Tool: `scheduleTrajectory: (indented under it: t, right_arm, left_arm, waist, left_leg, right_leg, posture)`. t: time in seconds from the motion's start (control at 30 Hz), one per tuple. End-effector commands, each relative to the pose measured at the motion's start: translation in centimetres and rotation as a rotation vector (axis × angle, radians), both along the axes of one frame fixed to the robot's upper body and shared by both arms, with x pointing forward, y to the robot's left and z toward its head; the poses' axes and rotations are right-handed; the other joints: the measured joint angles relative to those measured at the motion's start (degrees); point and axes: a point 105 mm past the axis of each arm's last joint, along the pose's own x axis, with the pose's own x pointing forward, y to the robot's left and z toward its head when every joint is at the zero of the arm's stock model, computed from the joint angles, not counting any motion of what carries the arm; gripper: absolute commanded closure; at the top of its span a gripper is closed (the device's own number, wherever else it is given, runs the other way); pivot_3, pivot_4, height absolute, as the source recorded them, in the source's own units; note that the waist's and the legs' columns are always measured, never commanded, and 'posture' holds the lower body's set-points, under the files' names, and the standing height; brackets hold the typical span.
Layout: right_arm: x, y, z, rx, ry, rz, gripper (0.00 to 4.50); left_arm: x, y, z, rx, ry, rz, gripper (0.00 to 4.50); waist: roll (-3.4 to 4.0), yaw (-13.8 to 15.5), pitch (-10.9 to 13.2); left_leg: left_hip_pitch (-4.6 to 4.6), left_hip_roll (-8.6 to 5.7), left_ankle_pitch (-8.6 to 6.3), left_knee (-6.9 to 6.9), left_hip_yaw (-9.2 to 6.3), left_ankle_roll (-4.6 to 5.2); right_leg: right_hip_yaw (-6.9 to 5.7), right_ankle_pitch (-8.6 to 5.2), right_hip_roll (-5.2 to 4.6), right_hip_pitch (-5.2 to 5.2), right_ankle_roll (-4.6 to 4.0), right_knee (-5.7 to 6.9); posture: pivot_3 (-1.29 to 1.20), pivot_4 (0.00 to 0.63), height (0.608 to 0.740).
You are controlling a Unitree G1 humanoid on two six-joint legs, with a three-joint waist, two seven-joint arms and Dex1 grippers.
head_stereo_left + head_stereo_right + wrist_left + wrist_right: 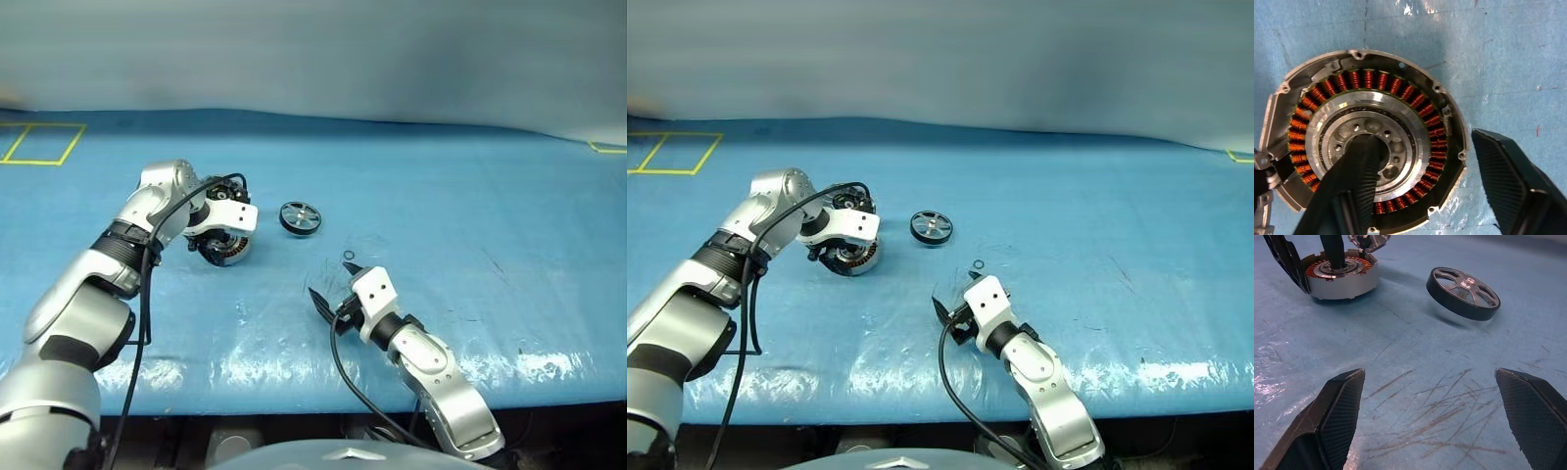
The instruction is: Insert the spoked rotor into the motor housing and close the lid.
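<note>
Head view: our right gripper (331, 290) nearest, jaws wide apart, empty. Spoked rotor (300, 217) lies just beside motor housing (227, 249). Left wrist view: our left gripper (1432, 176) straddles housing wall, one finger (1359, 181) in hub, not clamped. Right wrist view: lid (1369, 240) hinged open behind housing.

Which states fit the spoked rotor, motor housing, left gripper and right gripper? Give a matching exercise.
Things:
1. spoked rotor
2. motor housing
3. left gripper
4. right gripper

States:
A. open, over bare blue table
B. windings exposed, one finger in its hub
C. straddling the housing wall
D. lying apart, right of the housing

Pairs: 1-D, 2-B, 3-C, 4-A
</note>
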Motion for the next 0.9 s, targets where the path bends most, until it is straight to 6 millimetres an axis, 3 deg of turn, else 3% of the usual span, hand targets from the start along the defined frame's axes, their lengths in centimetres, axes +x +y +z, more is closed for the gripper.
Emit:
scheduleTrajectory:
  t: [0.03,0.5,0.9]
  right_arm:
    - [0.1,0.2,0.8,0.020,-0.042,0.000,0.00]
    - [0.4,1.2,0.6,0.063,-0.047,-0.009,0.00]
    - [0.6,1.2,0.4,0.070,-0.045,-0.015,0.00]
  left_arm:
    - [-0.4,-0.3,0.8,-0.010,-0.001,-0.008,2.40]
    - [-4.3,-1.9,1.1,-0.124,0.016,-0.027,2.40]
    - [-6.3,-3.2,0.6,-0.153,0.057,-0.010,2.40]
  waist:
    - [0.00,-0.1,0.0]
    - [0.02,-0.2,0.0]
    - [0.02,-0.1,0.0]
  left_leg:
    - [-0.01,0.00,0.00,-0.01,-0.01,0.00]
    - [-0.02,0.02,0.00,-0.09,-0.01,0.00]
    - [-0.03,0.02,0.00,-0.06,-0.01,0.00]
  right_leg:
    - [-0.01,0.00,0.00,-0.01,0.00,0.00]
    - [-0.01,-0.02,0.00,-0.05,-0.05,0.00]
    - [-0.02,-0.02,0.00,-0.06,-0.05,0.00]
  posture:
    - [0.00,0.150,0.740]
    - [0.00,0.150,0.740]
    - [0.00,0.150,0.740]
